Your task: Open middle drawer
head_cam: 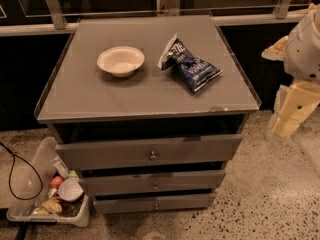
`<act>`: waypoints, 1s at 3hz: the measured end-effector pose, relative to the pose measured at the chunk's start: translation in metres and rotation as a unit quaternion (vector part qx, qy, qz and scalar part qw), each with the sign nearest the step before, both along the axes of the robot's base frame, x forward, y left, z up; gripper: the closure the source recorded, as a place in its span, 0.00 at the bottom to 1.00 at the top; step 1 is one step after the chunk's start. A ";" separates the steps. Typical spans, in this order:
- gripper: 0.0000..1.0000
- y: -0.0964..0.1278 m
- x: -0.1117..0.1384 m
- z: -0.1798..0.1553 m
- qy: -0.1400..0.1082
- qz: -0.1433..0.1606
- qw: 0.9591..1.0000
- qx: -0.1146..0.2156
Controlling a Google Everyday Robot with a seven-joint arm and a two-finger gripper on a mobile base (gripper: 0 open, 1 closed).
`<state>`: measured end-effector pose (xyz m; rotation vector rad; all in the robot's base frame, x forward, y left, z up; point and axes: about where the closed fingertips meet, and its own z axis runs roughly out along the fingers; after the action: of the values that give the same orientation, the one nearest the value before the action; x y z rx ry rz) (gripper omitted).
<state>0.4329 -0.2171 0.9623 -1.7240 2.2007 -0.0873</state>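
Note:
A grey cabinet (90, 104) has three stacked drawers. The middle drawer (115, 183) has a low flat front with a small round metal knob (154, 186) at its centre. It sits between the taller top drawer (100, 154) and the narrowest bottom drawer (125, 204). All three fronts stand slightly out from the frame. My gripper (286, 127) hangs at the far right, beside the cabinet's right side, higher than the cabinet top and well away from the knobs. It holds nothing that I can see.
A white bowl (120, 60) and a blue chip bag (191, 65) lie on the cabinet top. A clear plastic bin (30, 184) with several small items stands on the speckled floor at the lower left, next to a black cable (15, 166). A dark counter wall runs behind.

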 end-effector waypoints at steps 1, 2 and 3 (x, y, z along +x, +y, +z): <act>0.00 -0.002 -0.015 -0.046 -0.003 0.011 0.999 0.039; 0.00 -0.006 -0.037 -0.103 -0.016 0.022 0.996 0.084; 0.00 -0.007 -0.046 -0.165 -0.015 0.030 0.994 0.103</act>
<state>0.3870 -0.2242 0.7972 -1.6598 2.0552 0.1244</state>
